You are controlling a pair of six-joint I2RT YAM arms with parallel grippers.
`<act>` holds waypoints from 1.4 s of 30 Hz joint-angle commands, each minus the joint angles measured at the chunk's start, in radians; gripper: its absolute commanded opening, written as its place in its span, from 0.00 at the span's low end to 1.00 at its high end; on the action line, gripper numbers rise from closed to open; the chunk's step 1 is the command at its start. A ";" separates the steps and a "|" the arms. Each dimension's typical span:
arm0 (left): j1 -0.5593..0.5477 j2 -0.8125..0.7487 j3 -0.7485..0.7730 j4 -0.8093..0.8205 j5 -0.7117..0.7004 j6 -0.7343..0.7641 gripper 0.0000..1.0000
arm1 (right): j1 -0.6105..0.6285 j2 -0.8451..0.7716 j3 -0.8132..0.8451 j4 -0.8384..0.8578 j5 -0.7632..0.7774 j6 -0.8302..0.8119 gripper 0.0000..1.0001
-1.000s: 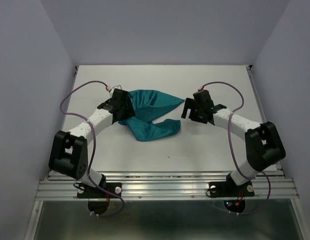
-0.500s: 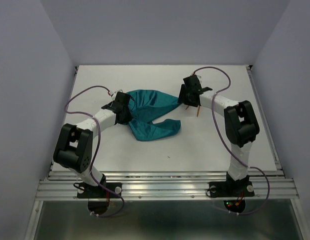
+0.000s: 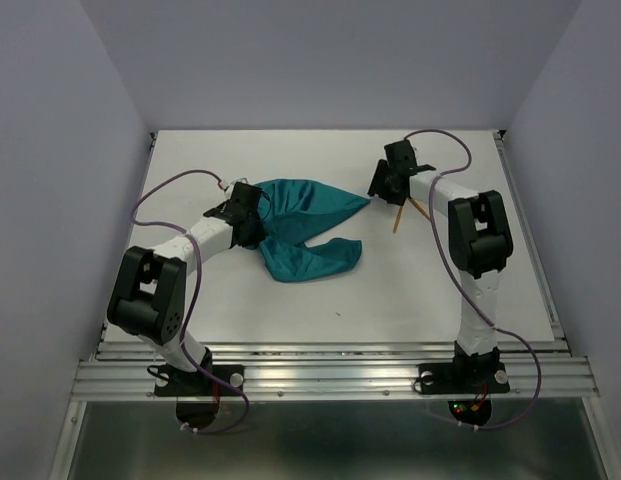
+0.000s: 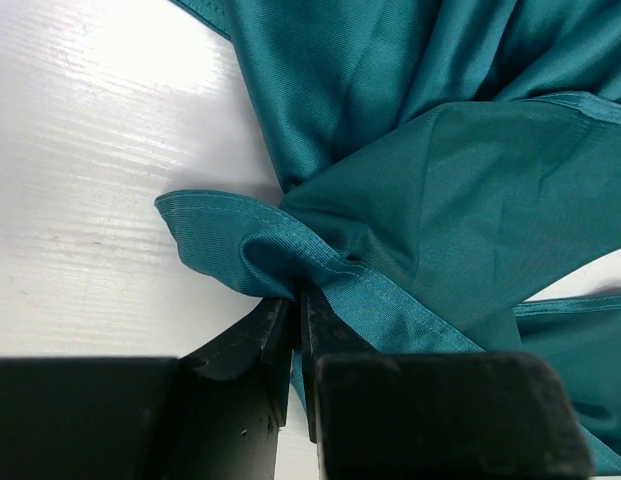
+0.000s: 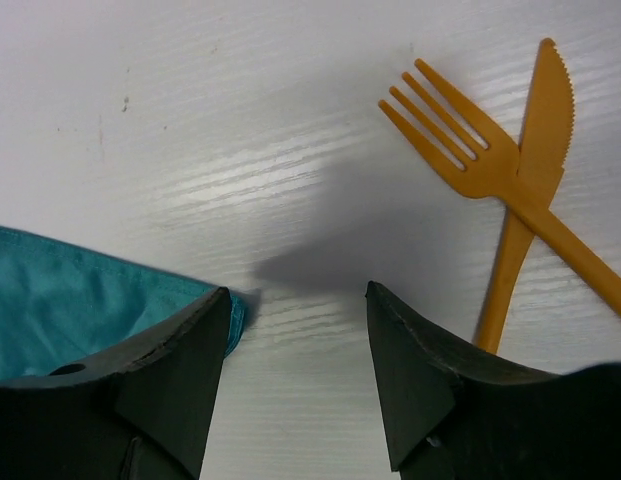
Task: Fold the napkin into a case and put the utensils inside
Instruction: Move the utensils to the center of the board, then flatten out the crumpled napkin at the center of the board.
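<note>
The teal napkin [image 3: 308, 228] lies crumpled in the middle of the white table [image 3: 320, 295]. My left gripper [image 3: 258, 218] is at its left side. In the left wrist view this gripper [image 4: 295, 296] is shut on a folded hem of the napkin [image 4: 440, 190]. My right gripper [image 3: 377, 190] stands open at the napkin's right corner. In the right wrist view that corner [image 5: 80, 300] sits just by the left finger of the gripper [image 5: 298, 296], with only bare table between the fingers. The orange utensils [image 3: 402, 214], a fork [image 5: 460, 160] crossed by a knife [image 5: 545, 110], lie right of the gripper.
Pale walls close in the table [image 3: 190, 150] on the left, back and right. A metal rail [image 3: 330, 375] carrying both arm bases runs along the near edge. Purple cables loop over each arm.
My left gripper has shut on the napkin's hem. The right arm swung toward the back, bringing its gripper to the napkin's right corner and uncovering the utensils; its jaws have narrowed a little.
</note>
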 commanded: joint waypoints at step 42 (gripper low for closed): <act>-0.005 0.037 0.108 -0.012 0.027 0.027 0.00 | 0.118 -0.402 -0.490 0.049 -0.260 -0.006 0.80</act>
